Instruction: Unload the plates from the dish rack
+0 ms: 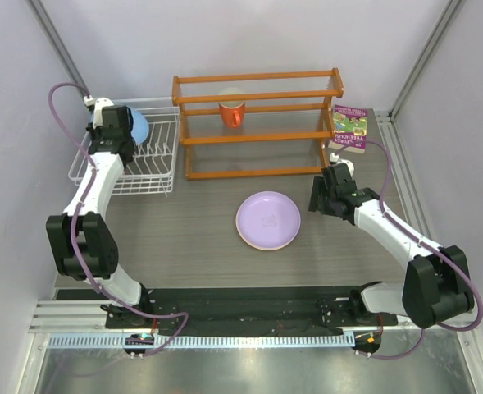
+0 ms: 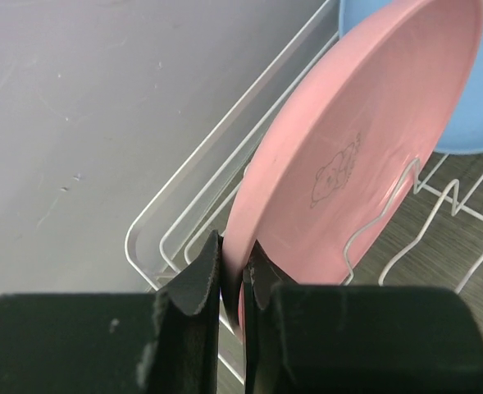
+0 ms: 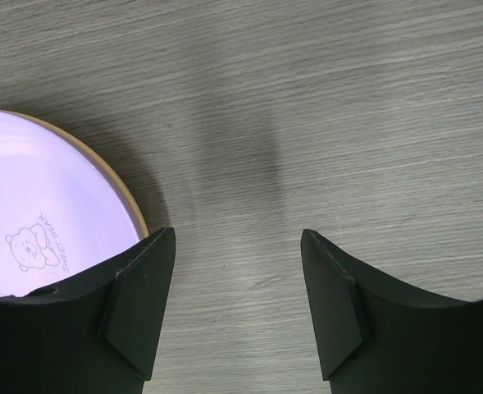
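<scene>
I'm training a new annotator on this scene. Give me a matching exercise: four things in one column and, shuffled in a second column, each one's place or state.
Things:
1. round pink plastic plate
2. round lilac plastic plate
3. orange mug
4. right gripper

Places or states:
A. on the orange wooden shelf frame
B. open above the wood-grain table
C. upright in the white wire dish rack, pinched by the left gripper
D. lying flat, out of the rack

Pairs: 1-C, 2-D, 3-A, 4-B
</scene>
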Action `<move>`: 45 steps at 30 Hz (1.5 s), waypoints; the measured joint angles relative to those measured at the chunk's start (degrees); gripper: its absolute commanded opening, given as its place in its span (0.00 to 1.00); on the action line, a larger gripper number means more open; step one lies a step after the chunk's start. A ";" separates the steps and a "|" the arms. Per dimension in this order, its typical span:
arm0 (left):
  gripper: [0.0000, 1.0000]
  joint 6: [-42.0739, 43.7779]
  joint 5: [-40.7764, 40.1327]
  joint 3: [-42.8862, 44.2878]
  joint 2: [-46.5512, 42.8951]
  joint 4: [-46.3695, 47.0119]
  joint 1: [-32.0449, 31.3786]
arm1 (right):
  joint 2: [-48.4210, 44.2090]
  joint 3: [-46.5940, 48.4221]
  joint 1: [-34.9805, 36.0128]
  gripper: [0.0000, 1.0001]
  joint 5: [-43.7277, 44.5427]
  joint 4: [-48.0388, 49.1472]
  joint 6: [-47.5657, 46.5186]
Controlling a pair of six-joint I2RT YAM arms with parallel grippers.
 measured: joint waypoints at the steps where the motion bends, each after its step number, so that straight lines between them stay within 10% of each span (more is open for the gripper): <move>1: 0.02 -0.02 -0.07 -0.28 0.00 0.09 0.00 | 0.00 -0.09 0.00 0.68 -0.02 0.00 0.02; 21: 0.04 -3.26 -1.22 -4.48 1.49 -0.90 -3.63 | -0.28 -1.42 -0.02 0.69 0.02 0.59 -0.02; 45: 0.05 10.84 -22.47 3.28 7.74 8.33 -14.67 | -0.55 -2.16 -0.02 0.68 0.02 0.83 -0.39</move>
